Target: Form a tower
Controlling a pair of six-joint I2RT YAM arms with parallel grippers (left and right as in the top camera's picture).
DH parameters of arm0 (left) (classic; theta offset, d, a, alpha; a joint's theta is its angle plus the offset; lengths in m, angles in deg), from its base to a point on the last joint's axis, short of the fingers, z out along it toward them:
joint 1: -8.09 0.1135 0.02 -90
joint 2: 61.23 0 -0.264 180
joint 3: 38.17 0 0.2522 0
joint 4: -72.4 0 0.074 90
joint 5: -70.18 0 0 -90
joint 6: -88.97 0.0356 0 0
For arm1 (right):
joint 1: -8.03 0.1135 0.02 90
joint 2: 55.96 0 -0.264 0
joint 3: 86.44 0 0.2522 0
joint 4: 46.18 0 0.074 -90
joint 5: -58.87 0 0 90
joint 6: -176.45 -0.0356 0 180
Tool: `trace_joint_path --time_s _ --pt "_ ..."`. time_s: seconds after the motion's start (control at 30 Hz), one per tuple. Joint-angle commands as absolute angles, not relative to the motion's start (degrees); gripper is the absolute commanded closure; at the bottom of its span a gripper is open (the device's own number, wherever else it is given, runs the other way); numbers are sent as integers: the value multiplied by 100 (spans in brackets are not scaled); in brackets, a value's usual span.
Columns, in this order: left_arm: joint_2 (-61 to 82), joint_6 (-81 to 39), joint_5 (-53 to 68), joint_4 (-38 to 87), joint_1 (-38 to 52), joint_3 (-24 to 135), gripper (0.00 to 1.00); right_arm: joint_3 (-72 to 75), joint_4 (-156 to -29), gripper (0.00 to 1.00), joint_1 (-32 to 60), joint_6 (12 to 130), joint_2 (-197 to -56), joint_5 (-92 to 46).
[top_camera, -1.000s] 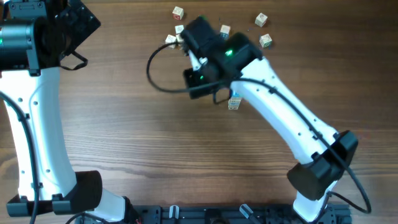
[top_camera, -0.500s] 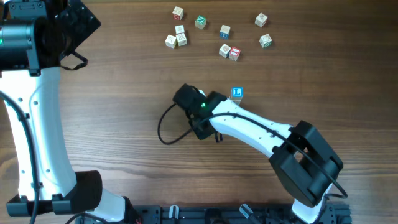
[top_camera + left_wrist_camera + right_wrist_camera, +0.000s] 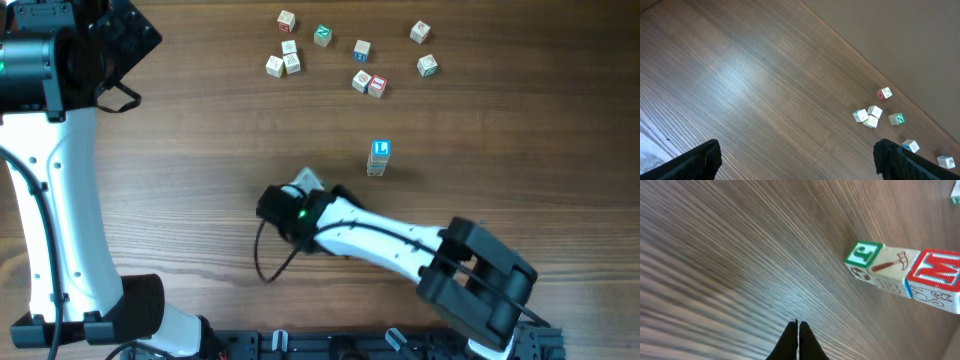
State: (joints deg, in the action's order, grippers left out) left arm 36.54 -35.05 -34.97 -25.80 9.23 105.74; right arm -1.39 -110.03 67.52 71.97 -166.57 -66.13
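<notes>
While the tower stands free on the table, the right gripper hangs near it, on the side facing the robot's base, jaws pressed together and holding nothing. The left gripper waits well away from the tower, spread wide. This looks like a gap between placements. The next move is to fetch one of the loose cubes beyond the tower and seat it squarely on top without nudging the stack.

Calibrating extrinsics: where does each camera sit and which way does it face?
Overhead: above the table, looking down; left arm, right arm show.
Left wrist: looks across table at loose cubes; open left gripper at bottom corners.
Right wrist: low, facing the tower; shut right gripper at bottom.
Shared: overhead and right wrist see the tower.
</notes>
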Motion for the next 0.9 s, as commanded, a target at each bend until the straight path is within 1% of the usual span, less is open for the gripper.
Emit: trace_joint_path --time_s 0.0,0.07,0.17,0.23,0.4,0.53,0.87 --pt "3552 -3584 -3591 -2567 950 10633 0 -148 -10962 96 6769 6478 -16722 -6595" --pt "3552 -3584 -3591 -2567 950 10630 0 -148 -11012 95 6769 6432 -16858 -6720" --pt "3552 -3584 -3591 -2567 950 10633 0 -148 -11012 96 6769 6373 -17476 -7277" --pt "3552 -3584 -3591 -2567 950 10630 0 -148 -11029 95 6767 6220 -17629 -7603" --pt "3552 -3584 -3591 -2567 950 10633 0 -148 -10618 95 6529 6248 -17651 -7736" --pt "3552 -3584 -3591 -2567 950 10633 0 -148 -10540 95 6339 6250 -17651 -8003" --pt "3552 -3584 -3591 -2567 950 10633 0 -148 -10409 95 6275 6698 -17651 -8370"
